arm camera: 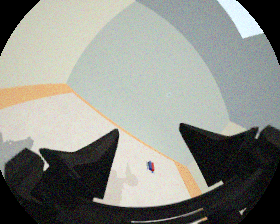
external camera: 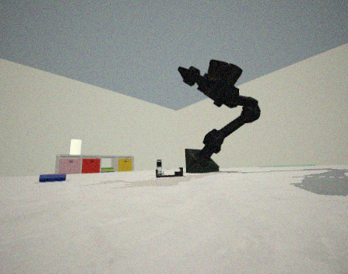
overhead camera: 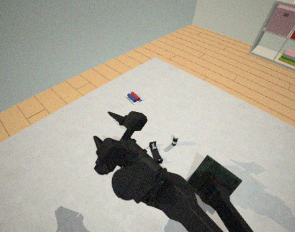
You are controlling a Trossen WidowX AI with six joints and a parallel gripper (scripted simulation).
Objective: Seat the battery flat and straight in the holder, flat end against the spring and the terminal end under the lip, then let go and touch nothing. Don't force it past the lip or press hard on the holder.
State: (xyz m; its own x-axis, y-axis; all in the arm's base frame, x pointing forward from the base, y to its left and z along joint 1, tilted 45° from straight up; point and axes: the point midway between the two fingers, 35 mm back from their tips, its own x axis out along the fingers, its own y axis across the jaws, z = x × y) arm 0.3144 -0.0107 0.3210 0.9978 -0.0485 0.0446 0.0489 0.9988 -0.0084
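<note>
- You find no readable text, number or brand in any view.
- You see small dark marks on the pink, red and yellow fronts of the grey cubby shelf (external camera: 94,164), too blurred to read.
- You see pale bands on the small dark upright battery (overhead camera: 175,140), without legible print.

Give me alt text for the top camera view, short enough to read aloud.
A black robot arm reaches over a pale grey mat, its open gripper raised and holding nothing. Beside the arm lie a small black battery holder and, apart from it, a little black-and-white cylindrical battery standing upright. Farther off, red and blue cylinders rest side by side.
</note>
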